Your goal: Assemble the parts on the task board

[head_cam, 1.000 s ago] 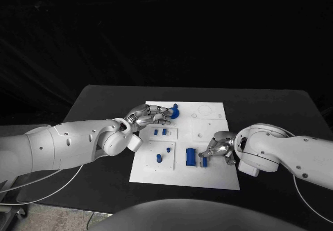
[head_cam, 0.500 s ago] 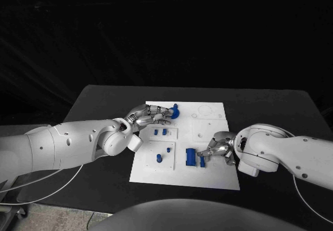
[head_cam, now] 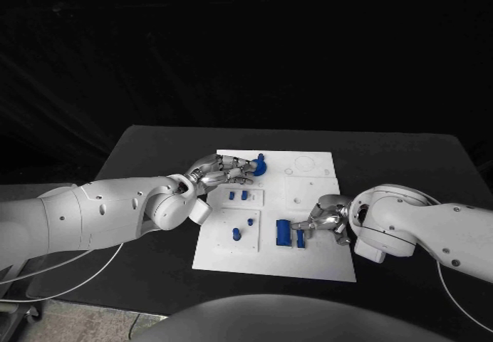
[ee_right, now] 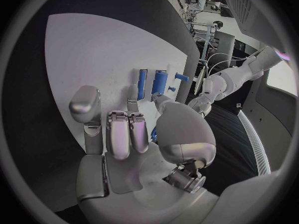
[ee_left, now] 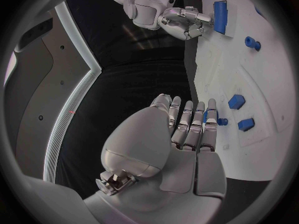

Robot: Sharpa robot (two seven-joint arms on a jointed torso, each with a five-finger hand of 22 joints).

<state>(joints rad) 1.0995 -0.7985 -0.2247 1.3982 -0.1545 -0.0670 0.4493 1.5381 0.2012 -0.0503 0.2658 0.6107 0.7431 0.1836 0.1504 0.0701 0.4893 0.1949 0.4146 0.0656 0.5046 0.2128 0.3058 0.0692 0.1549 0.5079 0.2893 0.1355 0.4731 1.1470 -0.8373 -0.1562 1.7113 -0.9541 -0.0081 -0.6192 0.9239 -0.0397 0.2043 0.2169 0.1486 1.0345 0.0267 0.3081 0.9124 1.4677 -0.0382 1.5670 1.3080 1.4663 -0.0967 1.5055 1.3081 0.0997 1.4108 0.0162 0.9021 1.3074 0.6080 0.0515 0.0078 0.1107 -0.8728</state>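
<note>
The white task board (head_cam: pixel 320 258) lies mid-table. At its far left corner stands a rounded blue part (head_cam: pixel 258 167); my left hand (head_cam: pixel 220 172) reaches it with straight, close-set fingers whose tips touch it, and it peeks past the fingertips (ee_left: pixel 220 121) in the left wrist view. Near the board's right side lie a wide blue block (head_cam: pixel 283 231) and a slim blue bar (head_cam: pixel 300 239) side by side. My right hand (head_cam: pixel 323 216) has thumb and one finger closed on the bar's end (ee_right: pixel 142 83); the block (ee_right: pixel 159 79) lies just beyond. The other fingers are curled.
Two small blue pieces (head_cam: pixel 239 194) stand in a raised white square on the board's left. Two more (head_cam: pixel 241 228) sit in the square below it. Round outlines (head_cam: pixel 302 165) mark the far right corner. Black table (head_cam: pixel 154 157) surrounds the board.
My right hand has edged slightly towards the board's middle, nudging the slim bar closer to the wide block. The left hand has stayed at the rounded part.
</note>
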